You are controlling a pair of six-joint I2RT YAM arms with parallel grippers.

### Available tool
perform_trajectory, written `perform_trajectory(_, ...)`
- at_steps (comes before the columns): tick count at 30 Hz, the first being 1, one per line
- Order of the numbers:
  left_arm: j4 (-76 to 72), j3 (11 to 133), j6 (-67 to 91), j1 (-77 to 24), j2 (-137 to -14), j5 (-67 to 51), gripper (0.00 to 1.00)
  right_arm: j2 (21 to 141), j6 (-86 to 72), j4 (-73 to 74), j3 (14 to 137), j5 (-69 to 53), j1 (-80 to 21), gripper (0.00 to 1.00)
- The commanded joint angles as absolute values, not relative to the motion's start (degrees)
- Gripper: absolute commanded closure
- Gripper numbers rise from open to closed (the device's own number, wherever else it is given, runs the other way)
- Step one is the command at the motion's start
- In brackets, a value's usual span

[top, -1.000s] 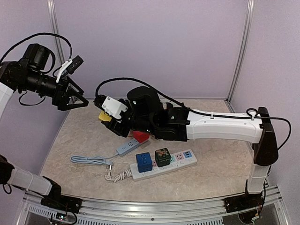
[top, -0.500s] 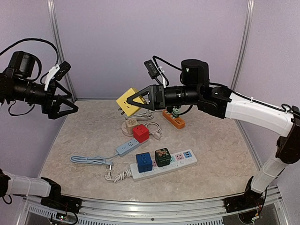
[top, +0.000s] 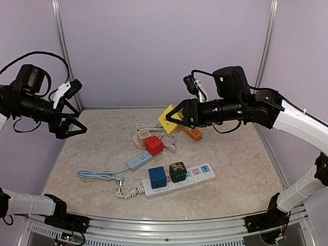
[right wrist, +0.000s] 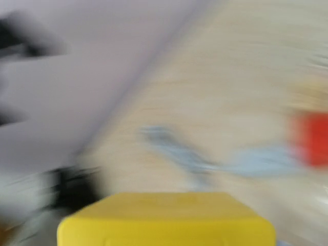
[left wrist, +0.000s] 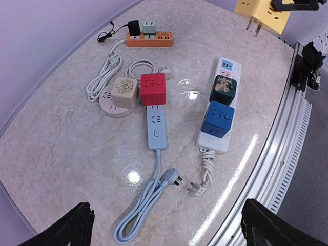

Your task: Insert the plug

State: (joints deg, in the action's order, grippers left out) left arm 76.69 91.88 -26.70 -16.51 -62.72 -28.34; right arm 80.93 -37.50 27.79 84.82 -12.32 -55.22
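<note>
Two jaws: left open | right gripping yellow plug (top: 169, 117) | marbled tabletop (top: 241, 154) | lilac walls (top: 154, 51)

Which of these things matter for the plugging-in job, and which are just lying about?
In use: yellow cube plug, right gripper holding it, probably the white power strip.
Lying about: red cube, orange strip, beige cube, blue cube, green cube.

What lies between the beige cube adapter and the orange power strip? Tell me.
A coiled white cable lies between the beige cube adapter and the orange power strip, seen in the left wrist view.
</note>
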Motion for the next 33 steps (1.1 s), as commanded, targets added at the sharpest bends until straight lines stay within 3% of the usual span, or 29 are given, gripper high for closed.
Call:
perform_trajectory(1, 76.41, 86.79, -27.48, -16.19, -60.83, -21.21, 0.01, 80.15, -43.18, 53.57, 82.32, 19.03, -54.94, 1.00)
perform_trajectory(6, 72.50, 78.50, -26.17, -15.88, -59.15, -10.66, 0.01, 80.42, -49.10, 42.02, 68.99, 14.20, -55.51, 1.00)
perform_trajectory(11, 69.76, 72.28, -25.84, -14.65, -58.30, -4.45, 0.01, 85.82, -49.98, 39.67, 65.86, 15.00, -56.47, 1.00)
perform_trajectory(33, 69.99, 71.24, -26.19, -14.30, -58.83, -3.59, 0.01, 92.67, -47.24, 34.46, 61.84, 16.43, -55.62, 1.00)
